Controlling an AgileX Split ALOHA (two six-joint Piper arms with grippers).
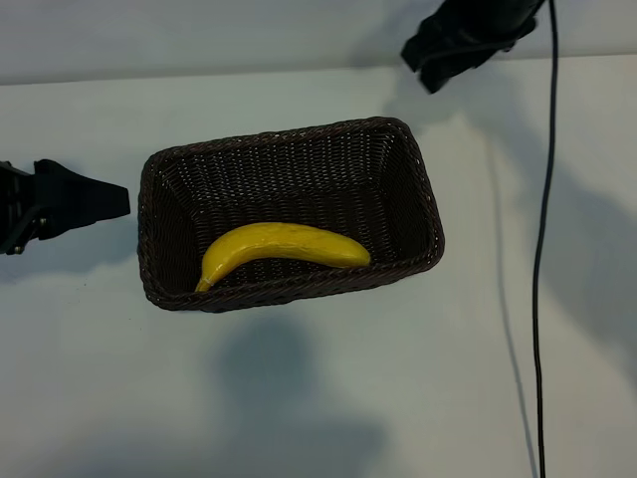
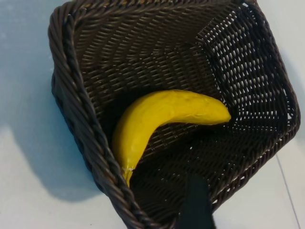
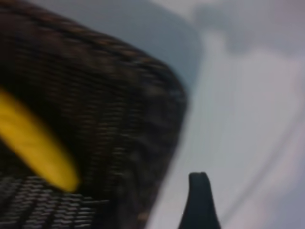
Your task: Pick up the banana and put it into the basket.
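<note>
While the banana [image 1: 283, 250] lies on the floor of the dark-brown wicker basket [image 1: 423, 189], both arms hang clear of it and hold nothing. In the exterior view the fruit curves along the basket's near long wall, its stem tip down in the near-left corner and its blunt end reaching toward the middle of the right half. The basket sits on the pale worktop [image 1: 318, 398], tilted a little so that its right end lies farther from the camera. The left gripper [image 1: 75, 199] hovers just beside the basket's left short wall, apart from the rim, pointing at it; its jaws stand wide and empty, and the left wrist view looks down into the basket with one dark finger [image 2: 195, 205] over the near rim, the banana [image 2: 162, 117] resting beyond it. The right gripper [image 1: 453, 45] is above the worktop past the basket's far right corner, well apart from the fruit; it grips nothing, though how wide its jaws stand cannot be told. A black cable [image 1: 542, 249] runs down the right side of the worktop.
</note>
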